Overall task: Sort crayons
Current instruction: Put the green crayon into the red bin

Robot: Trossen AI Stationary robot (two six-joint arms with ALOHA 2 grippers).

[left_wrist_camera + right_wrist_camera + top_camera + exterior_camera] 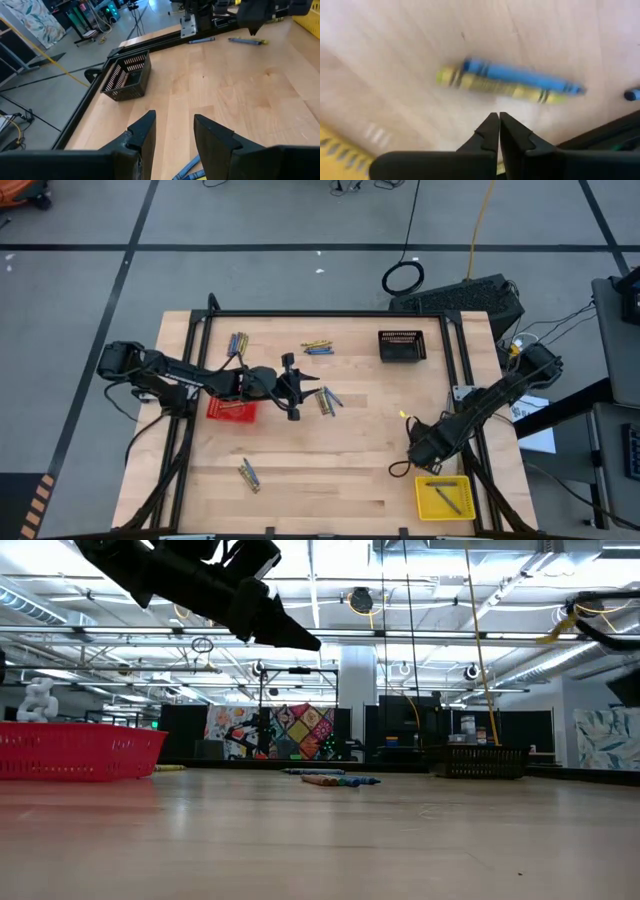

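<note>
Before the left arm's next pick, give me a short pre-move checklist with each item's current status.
1. Left gripper open, nothing between the dark fingers: ok.
2. Blue and yellow crayons on the wooden table ahead of it, unobstructed: ok.
3. Red mesh basket upright beside the left arm: ok.
4. Right gripper shut and empty, above a blue and a yellow crayon: ok.
5. Black mesh basket and yellow mesh basket clear of both arms: ok.
6. Which colour the red basket takes: cannot tell.
</note>
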